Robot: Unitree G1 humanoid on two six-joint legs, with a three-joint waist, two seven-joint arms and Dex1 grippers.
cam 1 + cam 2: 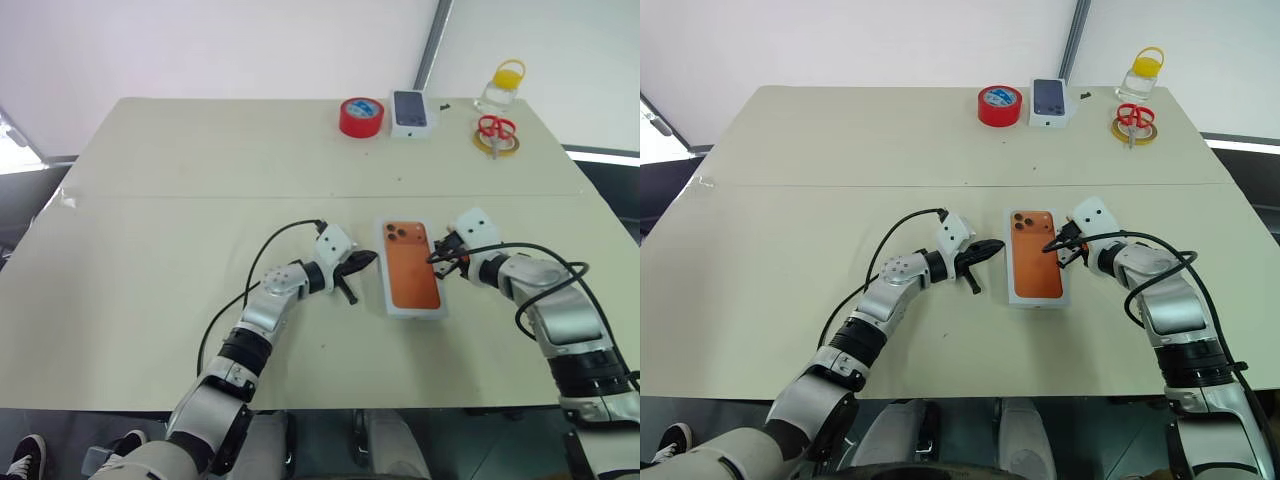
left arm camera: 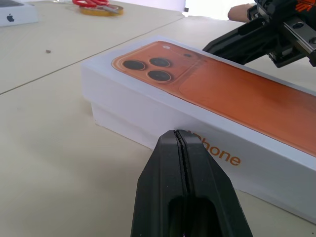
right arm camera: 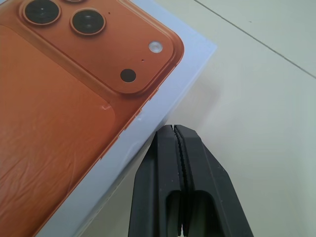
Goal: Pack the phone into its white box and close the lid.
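I see white box mid-bench, lid seated, phone presumably inside. Left fingers together beside box's left wall; right fingers together at right edge, probably squaring lid.

Not much for you to read here: the white box's long side has orange lettering, you can see "hone" past the left gripper's fingertips. Up at 12 o'clock, the small white box shows an Apple logo.
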